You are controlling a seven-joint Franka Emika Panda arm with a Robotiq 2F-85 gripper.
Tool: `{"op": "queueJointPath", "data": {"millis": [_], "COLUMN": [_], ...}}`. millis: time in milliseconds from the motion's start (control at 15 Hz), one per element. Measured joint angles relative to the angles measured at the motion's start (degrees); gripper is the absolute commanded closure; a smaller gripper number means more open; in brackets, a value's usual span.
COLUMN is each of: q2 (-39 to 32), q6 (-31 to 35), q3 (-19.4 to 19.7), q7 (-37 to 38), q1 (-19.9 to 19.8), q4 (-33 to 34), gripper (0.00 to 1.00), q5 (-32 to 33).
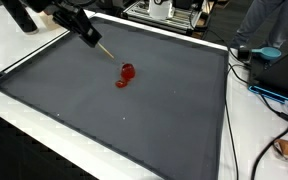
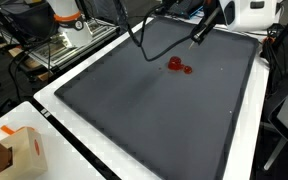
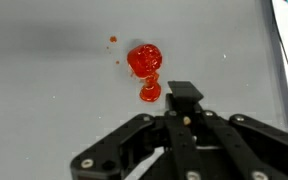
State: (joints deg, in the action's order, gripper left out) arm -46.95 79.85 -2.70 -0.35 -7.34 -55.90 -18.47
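Observation:
My gripper [image 1: 85, 30] hangs over the far part of a large grey mat [image 1: 104, 115] and is shut on a thin wooden stick [image 1: 104, 48]. The stick points down at an angle toward a red blob [image 1: 126, 75] on the mat, and its tip is just short of the blob. In the other exterior view the gripper [image 2: 211, 20], the stick [image 2: 198, 35] and the red blob [image 2: 178, 66] show again. In the wrist view the shut jaws [image 3: 185, 100] sit just below the red blob [image 3: 144, 60], with a smaller red piece [image 3: 150, 93] beside them. Only the stick's tan end [image 3: 188, 118] shows between the fingers.
The mat lies on a white table [image 1: 24, 50]. A black cable [image 2: 144, 45] loops over the mat's far part. A cardboard box [image 2: 14, 150] stands at the table's corner. Cables and a blue item [image 1: 269, 52] lie past the mat's edge. A few tiny red specks [image 3: 113, 40] dot the mat.

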Motion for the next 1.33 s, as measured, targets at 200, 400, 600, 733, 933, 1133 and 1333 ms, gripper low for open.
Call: {"op": "queueJointPath", "data": {"millis": [200, 400, 600, 733, 933, 1133, 1333], "q2": [0.0, -0.2, -1.0, -1.7, -2.7, -3.1, -3.1], "q6": [0.0, -1.5, -4.8, -6.1, -6.2, -6.0, -5.7], "q3": [0.0, -0.5, -1.9, -2.6, -3.1, -3.2, -3.3], "q7": [0.0, -2.5, -9.3, -14.1, -19.4, -23.7, -28.1], "q1": [0.0, -0.7, -2.8, -4.1, -5.4, -6.2, -6.5], "q4": [0.0, 0.0, 0.1, 0.0, -0.4, -1.7, -3.4], "gripper": [0.97, 0.97, 0.97, 0.97, 0.97, 0.97, 0.97], "q5": [0.0, -1.2, -3.8, -5.1, -6.4, -7.3, -7.4]}}
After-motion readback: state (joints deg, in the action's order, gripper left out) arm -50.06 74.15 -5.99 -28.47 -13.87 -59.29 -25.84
